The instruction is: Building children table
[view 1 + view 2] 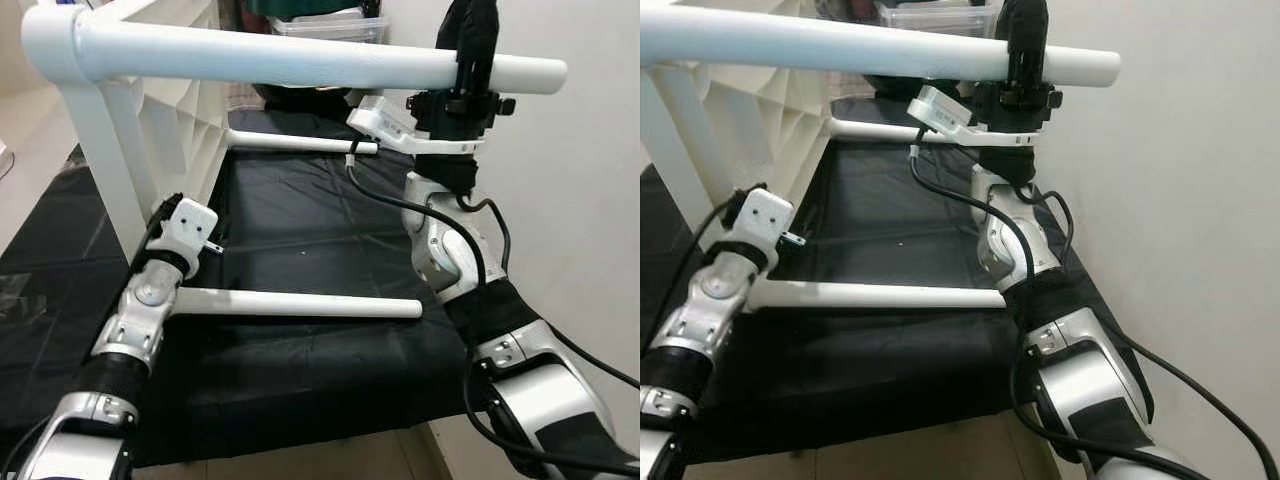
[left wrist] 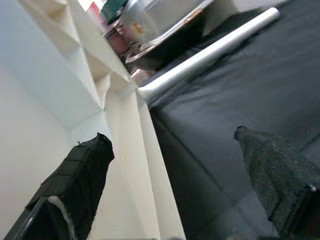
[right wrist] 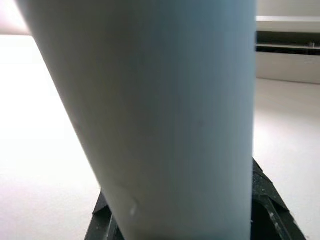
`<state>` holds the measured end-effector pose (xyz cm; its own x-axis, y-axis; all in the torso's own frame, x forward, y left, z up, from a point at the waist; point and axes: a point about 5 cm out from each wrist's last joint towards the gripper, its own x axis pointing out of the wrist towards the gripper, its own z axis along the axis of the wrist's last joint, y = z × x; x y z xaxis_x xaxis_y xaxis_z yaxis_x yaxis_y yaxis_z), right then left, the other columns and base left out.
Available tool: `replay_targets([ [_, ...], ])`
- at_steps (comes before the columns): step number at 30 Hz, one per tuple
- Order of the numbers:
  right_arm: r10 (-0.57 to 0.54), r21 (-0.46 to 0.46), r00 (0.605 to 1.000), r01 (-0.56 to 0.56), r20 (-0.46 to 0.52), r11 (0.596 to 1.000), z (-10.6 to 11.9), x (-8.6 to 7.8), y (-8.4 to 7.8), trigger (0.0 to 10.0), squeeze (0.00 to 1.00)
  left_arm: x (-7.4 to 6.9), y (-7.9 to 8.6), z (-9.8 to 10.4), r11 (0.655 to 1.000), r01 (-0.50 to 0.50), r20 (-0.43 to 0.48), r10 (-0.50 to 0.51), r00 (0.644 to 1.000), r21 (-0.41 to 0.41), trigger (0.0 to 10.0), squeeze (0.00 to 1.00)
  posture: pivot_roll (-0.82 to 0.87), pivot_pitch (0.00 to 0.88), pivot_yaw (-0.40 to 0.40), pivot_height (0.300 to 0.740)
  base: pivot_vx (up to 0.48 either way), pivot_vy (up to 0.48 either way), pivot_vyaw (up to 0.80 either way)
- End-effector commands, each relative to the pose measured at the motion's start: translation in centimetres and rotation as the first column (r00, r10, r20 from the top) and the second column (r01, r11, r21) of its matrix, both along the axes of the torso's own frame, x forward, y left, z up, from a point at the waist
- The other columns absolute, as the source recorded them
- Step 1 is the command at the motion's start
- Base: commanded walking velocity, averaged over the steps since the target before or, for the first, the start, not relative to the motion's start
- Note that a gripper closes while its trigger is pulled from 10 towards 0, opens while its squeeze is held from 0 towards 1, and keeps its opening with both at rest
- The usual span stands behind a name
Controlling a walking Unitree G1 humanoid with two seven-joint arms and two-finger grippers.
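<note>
Silver arms, two. Right end effector (image 1: 470,72): clamped on the uppermost white leg (image 1: 300,58) near its free end. Left end effector (image 2: 175,200): fingers spread, astride a rib of the table's underside (image 2: 125,130). Children table (image 1: 150,110): on its side upon black sheeting (image 1: 300,230), legs horizontal. Smooth, rigid, tubular plastic; likely light, slippery; grip legs near sockets.

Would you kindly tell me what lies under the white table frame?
Under the white table frame lies a black cloth spread on a table top. The right hand grips the top leg. What the cloth covers, and the ground behind the ribbed tabletop, cannot be seen.
</note>
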<state>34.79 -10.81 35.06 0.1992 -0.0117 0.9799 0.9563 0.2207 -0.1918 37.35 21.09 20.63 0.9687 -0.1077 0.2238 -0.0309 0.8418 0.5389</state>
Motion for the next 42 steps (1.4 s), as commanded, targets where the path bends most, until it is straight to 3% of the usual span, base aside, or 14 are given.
replay_targets([
  [1, 0.014, 0.052, 1.000, -0.013, -0.020, 0.999, -0.2, 0.3, -1.7, 0.0, 0.00, -0.6, 6.4, 3.8, 0.979, -0.206, 0.087, 0.206, 0.975, -0.003, 10.0, 0.00, 0.12, 0.103, 0.003, 0.740, 0.000, 0.000, 0.00],
  [3, 0.008, 0.075, 0.999, -0.005, -0.041, 0.997, 0.1, 0.7, -2.3, 0.0, 0.00, -0.4, 7.4, 6.0, 0.977, -0.190, 0.107, 0.179, 0.978, 0.101, 10.0, 0.00, 0.13, 0.106, 0.006, 0.740, 0.000, 0.000, 0.00],
  [6, 0.016, 0.119, 0.998, -0.008, -0.066, 0.993, 0.3, 1.1, -2.9, 0.0, 0.00, -0.3, 8.2, 8.4, 0.963, -0.208, 0.140, 0.185, 0.973, 0.170, 10.0, 0.00, 0.13, 0.107, 0.007, 0.740, 0.000, 0.000, 0.00],
  [9, 0.058, 0.230, 0.992, -0.032, -0.110, 0.973, 0.5, 1.6, -3.9, 0.0, 0.00, -0.2, 8.8, 11.6, 0.947, -0.235, 0.202, 0.191, 0.960, 0.218, 10.0, 0.00, 0.14, 0.105, 0.006, 0.740, 0.000, 0.000, 0.00],
  [13, 0.083, 0.274, 0.988, -0.044, -0.132, 0.961, 0.5, 1.9, -4.2, 0.0, 0.00, -0.2, 8.8, 12.7, 0.942, -0.243, 0.223, 0.192, 0.956, 0.230, 10.0, 0.00, 0.14, 0.105, 0.006, 0.740, 0.000, 0.000, 0.00],
  [15, 0.137, 0.405, 0.973, -0.050, -0.188, 0.913, 0.3, 2.7, -5.2, 0.0, 0.00, -0.1, 8.7, 15.1, 0.925, -0.256, 0.255, 0.186, 0.949, 0.279, 10.0, 0.00, 0.15, 0.101, 0.012, 0.740, 0.000, 0.000, 0.00],
  [16, 0.137, 0.405, 0.973, -0.050, -0.188, 0.913, 0.3, 2.7, -5.2, 0.0, 0.00, -0.1, 8.7, 15.1, 0.925, -0.256, 0.255, 0.186, 0.949, 0.279, 10.0, 0.00, 0.15, 0.101, 0.012, 0.740, 0.000, 0.000, 0.00],
  [20, 0.224, 0.590, 0.942, -0.035, -0.251, 0.806, -0.6, 3.8, -6.6, 0.0, 0.00, 0.0, 8.0, 17.5, 0.908, -0.238, 0.272, 0.145, 0.951, 0.346, 10.0, 0.00, 0.15, 0.096, 0.015, 0.740, 0.000, 0.000, 0.00],
  [31, 0.319, 0.758, 0.892, 0.038, -0.319, 0.651, -2.4, 4.9, -8.8, 0.0, 0.00, -0.1, 6.3, 21.4, 0.881, -0.222, 0.319, 0.087, 0.944, 0.418, 10.0, 0.00, 0.17, 0.094, 0.015, 0.740, 0.000, 0.000, 0.00],
  [32, 0.406, 0.831, 0.841, 0.089, -0.358, 0.550, -4.9, 5.5, -8.6, 0.0, 0.00, 0.0, 5.3, 22.2, 0.880, -0.207, 0.334, 0.059, 0.941, 0.427, 10.0, 0.00, 0.17, 0.094, 0.018, 0.740, 0.000, 0.000, 0.00],
  [33, 0.406, 0.831, 0.841, 0.089, -0.358, 0.550, -4.9, 5.5, -8.6, 0.0, 0.00, 0.0, 5.3, 22.2, 0.880, -0.207, 0.334, 0.059, 0.941, 0.427, 10.0, 0.00, 0.17, 0.094, 0.018, 0.740, 0.000, 0.000, 0.00],
  [35, 0.475, 0.874, 0.795, 0.135, -0.376, 0.467, -7.1, 5.7, -8.3, 0.0, 0.00, 0.3, 4.4, 22.4, 0.879, -0.195, 0.341, 0.039, 0.939, 0.436, 10.0, 0.00, 0.17, 0.095, 0.019, 0.740, 0.000, 0.000, 0.00],
  [37, 0.552, 0.914, 0.741, 0.213, -0.382, 0.346, -9.9, 5.9, -7.8, 0.0, 0.00, 0.6, 3.4, 22.4, 0.875, -0.170, 0.339, 0.007, 0.941, 0.454, 10.0, 0.00, 0.17, 0.098, 0.024, 0.740, 0.000, 0.000, 0.00],
  [42, 0.600, 0.916, 0.694, 0.268, -0.398, 0.298, -12.1, 5.8, -7.4, 0.0, 0.00, 0.8, 2.1, 23.0, 0.873, -0.150, 0.347, -0.023, 0.938, 0.465, 10.0, 0.00, 0.17, 0.097, 0.028, 0.740, 0.000, 0.000, 0.00],
])
